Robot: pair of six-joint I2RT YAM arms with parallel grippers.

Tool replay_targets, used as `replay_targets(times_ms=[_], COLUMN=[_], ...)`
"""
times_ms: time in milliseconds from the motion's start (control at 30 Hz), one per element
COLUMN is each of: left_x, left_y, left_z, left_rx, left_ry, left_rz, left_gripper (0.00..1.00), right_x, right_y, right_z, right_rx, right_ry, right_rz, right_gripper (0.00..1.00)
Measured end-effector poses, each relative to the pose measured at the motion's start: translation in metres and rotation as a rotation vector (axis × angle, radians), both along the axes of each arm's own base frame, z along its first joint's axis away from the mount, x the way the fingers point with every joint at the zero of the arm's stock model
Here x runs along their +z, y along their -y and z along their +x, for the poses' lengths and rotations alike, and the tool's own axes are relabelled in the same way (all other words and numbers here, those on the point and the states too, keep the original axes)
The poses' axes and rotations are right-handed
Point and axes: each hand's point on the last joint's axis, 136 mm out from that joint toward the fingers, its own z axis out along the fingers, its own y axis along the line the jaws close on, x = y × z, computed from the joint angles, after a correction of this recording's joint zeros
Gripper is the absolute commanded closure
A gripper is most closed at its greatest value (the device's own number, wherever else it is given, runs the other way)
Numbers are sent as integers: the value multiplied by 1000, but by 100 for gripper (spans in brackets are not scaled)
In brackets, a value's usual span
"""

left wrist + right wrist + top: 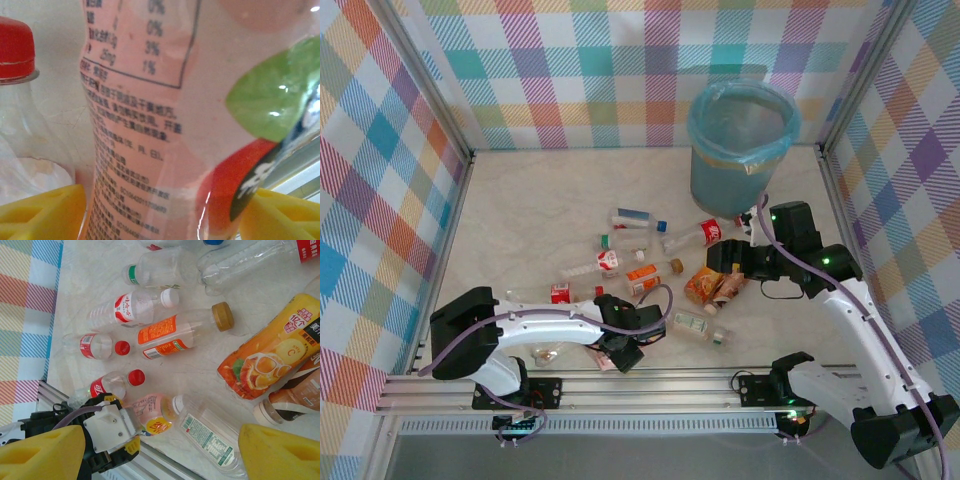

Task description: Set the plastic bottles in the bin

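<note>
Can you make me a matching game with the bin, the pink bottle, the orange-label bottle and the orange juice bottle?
Things:
1. bin
2. pink-label bottle
3. orange-label bottle
4. orange juice bottle

Clues:
A. gold cap
B. blue bag inside
C. between the fingers of the left claw
D. fruit pictures on it

Pairs: 1-B, 2-C, 3-A, 4-D

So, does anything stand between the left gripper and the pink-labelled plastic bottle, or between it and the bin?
Nothing at the left gripper: the pink-labelled plastic bottle sits between its fingers. Toward the round grey-blue bin lie scattered bottles and the right gripper.
</note>
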Motion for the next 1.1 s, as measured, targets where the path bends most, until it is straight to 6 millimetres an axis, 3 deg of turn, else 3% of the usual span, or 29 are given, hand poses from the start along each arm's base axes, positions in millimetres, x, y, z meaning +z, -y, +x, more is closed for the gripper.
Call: replay_targets(times_ms=[200, 467, 733, 1100], left_x=[0, 2, 35, 68], left_y=[0, -2, 7, -1], left_z=[0, 1, 7, 15], left_rx=[-5, -8, -13, 12], left_ry=[1, 5, 34, 91], left_rz=[3, 11, -36, -33], left_gripper=[34, 36, 37, 37], right_x=[0, 0, 20, 54], right_y=[0, 0, -3, -14], right_z=[0, 1, 7, 15], right_rx=[1, 0, 1, 30], right_ry=[2, -2, 33, 77], right_rz=[-4, -8, 5, 42], right_gripper=[20, 22, 23, 24])
